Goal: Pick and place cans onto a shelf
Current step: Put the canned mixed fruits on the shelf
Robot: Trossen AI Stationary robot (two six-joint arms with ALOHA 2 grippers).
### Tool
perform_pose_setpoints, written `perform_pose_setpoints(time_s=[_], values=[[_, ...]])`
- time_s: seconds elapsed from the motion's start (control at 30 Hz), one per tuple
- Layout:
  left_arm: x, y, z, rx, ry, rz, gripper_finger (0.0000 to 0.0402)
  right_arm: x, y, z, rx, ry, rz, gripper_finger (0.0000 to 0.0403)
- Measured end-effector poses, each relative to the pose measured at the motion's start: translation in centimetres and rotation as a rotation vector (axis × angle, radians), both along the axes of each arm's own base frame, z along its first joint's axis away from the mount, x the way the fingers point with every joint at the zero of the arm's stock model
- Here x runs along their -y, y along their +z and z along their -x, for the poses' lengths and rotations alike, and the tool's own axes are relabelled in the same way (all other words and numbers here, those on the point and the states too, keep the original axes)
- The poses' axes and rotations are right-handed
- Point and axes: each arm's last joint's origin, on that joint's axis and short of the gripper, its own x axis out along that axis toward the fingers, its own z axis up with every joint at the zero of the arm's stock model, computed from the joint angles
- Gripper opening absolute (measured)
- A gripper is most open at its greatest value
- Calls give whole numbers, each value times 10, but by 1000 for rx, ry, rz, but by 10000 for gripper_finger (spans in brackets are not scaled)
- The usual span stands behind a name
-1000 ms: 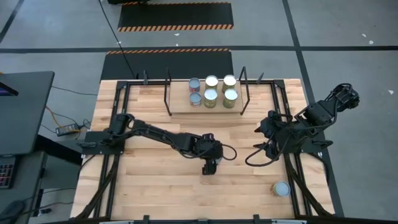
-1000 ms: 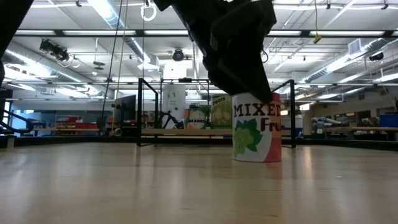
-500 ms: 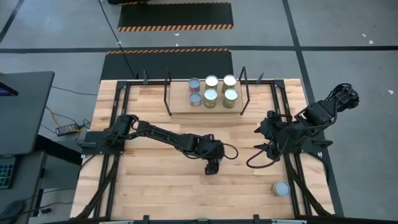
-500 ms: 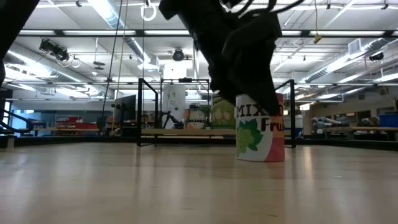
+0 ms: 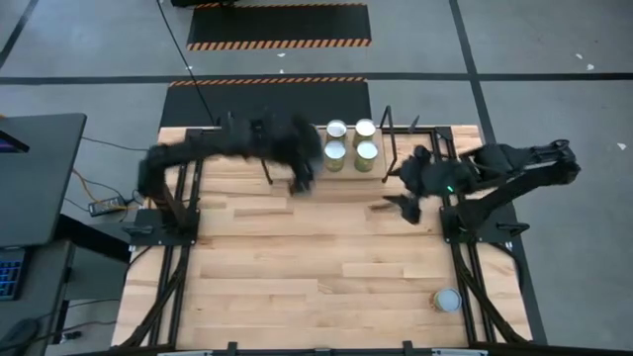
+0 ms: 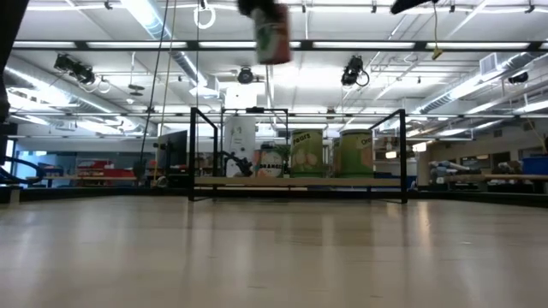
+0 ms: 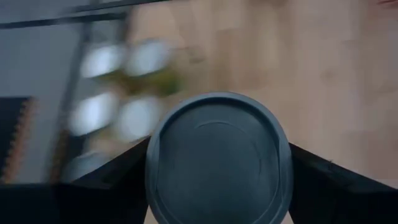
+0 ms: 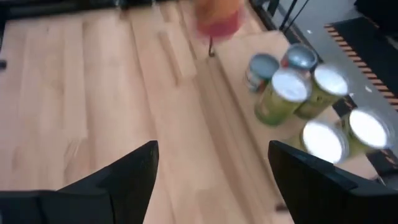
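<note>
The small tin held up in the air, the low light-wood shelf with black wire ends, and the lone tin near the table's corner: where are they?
Held tin (image 6: 272, 36): low view, its blurred label.
Shelf (image 6: 257, 182): low view, board's front edge.
Lone tin (image 5: 448, 299): high view, its silvery top.

There are 8 cans (image 8: 283, 93) and 1 shelf (image 5: 346, 176).

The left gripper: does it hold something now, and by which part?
The left gripper holds a can between its fingers by the side wall, lifted above the table. The right gripper is open and holds nothing.
</note>
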Motion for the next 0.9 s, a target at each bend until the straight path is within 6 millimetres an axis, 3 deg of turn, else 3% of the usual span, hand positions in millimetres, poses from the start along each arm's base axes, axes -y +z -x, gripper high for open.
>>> perform_pose_setpoints(time_s=[0.1, 0.23, 0.33, 0.43, 0.63, 0.9], values=[[-54, 19, 38, -17, 83, -57, 286, 13, 1, -21, 56, -19, -18, 309], [-119, 22, 78, -38, 136, 1, 286, 32, -2, -50, 120, -69, -71, 309], [-162, 10, 85, -31, 132, 5, 286, 46, -7, -68, 149, -121, -67, 309], [-193, -12, 79, -42, 94, 31, 286, 59, -14, -81, 153, -168, -67, 309], [-221, -48, 71, -93, 18, 118, 286, 73, -22, -91, 149, -224, -91, 309], [-235, -81, 61, -183, 16, 183, 286, 76, -13, -77, 146, -209, -58, 309]])
